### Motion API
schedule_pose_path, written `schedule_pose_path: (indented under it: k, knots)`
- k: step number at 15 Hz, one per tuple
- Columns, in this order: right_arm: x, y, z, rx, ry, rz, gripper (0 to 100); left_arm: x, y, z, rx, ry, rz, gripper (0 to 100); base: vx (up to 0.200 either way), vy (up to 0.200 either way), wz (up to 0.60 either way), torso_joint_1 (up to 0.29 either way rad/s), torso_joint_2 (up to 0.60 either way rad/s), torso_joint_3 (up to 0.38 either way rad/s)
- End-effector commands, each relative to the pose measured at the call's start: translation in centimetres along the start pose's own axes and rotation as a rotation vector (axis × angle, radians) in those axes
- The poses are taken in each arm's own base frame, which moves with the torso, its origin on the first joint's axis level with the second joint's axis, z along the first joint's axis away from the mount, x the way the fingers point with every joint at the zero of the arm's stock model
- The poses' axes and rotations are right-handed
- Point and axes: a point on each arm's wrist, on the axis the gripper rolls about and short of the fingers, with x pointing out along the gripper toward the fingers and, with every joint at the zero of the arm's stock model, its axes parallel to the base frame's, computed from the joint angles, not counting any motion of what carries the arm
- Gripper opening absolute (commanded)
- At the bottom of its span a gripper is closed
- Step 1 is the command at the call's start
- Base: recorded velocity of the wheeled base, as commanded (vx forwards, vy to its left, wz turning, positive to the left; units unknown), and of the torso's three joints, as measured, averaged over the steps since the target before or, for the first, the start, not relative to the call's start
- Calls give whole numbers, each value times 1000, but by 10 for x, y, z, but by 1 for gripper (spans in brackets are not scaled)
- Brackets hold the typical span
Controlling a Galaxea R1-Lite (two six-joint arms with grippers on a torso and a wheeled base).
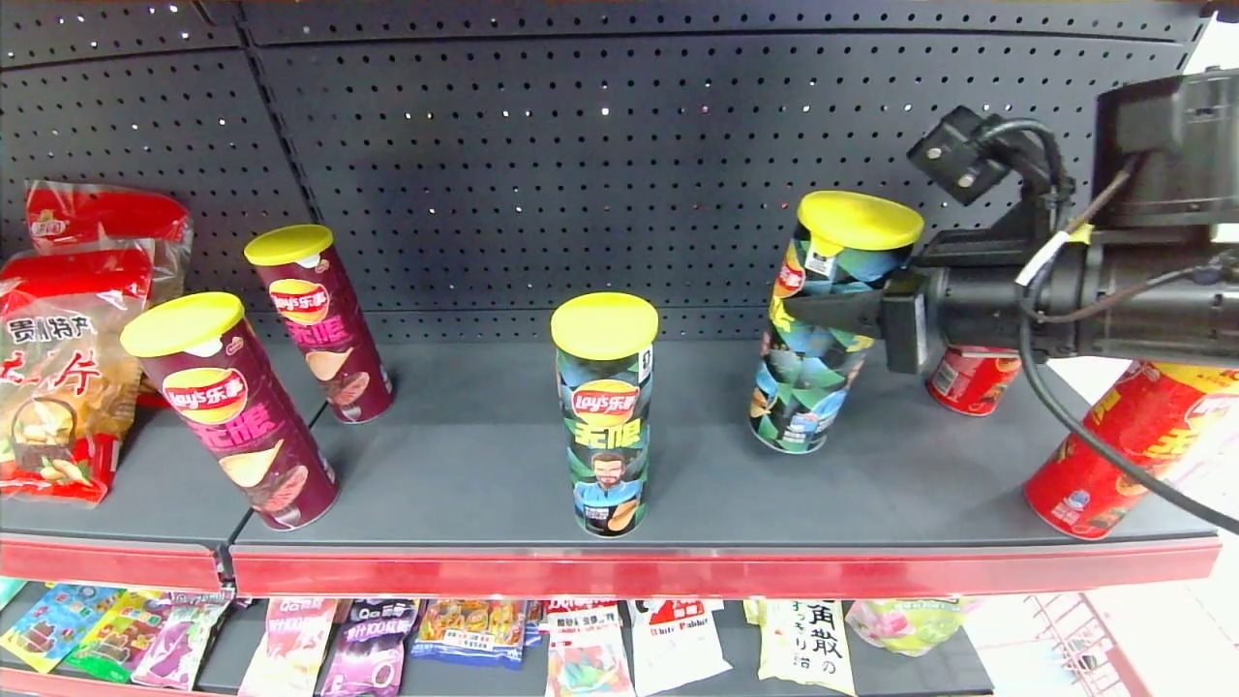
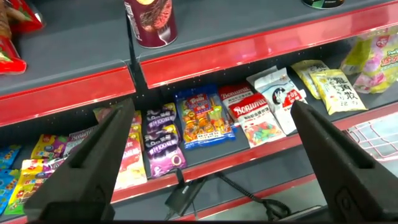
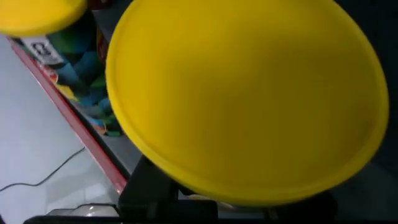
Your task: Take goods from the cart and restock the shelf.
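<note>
My right hand (image 1: 823, 312) is clamped on the chip can (image 1: 808, 387). It grips the can from the side, a little under the yellow lid (image 3: 249, 93). This can is to the right of the middle can (image 1: 605, 416) on the shelf (image 1: 465, 474), and a bit farther back. It leans, with its top tipped to the right. Its bottom is very close to the shelf, but I cannot tell if it touches.

My left hand (image 2: 211, 106) is down below the middle can, in front of the lower shelf with the snack bags (image 2: 205, 118). Its fingers are wide apart and hold nothing.

I think the can is light, because chips weigh so little. The wall is stiff card, but a hard squeeze could dent it. The skin looks smooth and may be slippery. It is tall and thin, so it can tip over. The side of the can, near the middle, is a good place to hold it. The lid is not, as it might pop off.

Two purple cans (image 1: 232, 407) stand far to the left of the middle can.
</note>
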Motion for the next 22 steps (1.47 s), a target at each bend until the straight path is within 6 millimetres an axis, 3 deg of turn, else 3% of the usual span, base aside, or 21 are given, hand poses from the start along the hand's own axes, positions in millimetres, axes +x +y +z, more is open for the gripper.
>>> schedule_pose_path:
  k: [1, 5, 11, 22]
  knots:
    - [45, 1, -5, 3, 22, 40, 0, 0, 0, 0, 0, 4, 0, 100, 0, 0, 0, 0, 0, 0]
    - [73, 4, -7, -10, -5, 60, 0, 0, 0, 0, 0, 3, 3, 100, 0, 0, 0, 0, 0, 0]
    - [98, 2, -5, -21, -18, 65, 0, 0, 0, 0, 0, 5, 3, 100, 0, 0, 0, 0, 0, 0]
    - [116, 6, -10, -25, -3, 78, 0, 0, 0, 0, 0, 3, 3, 100, 0, 0, 0, 0, 0, 0]
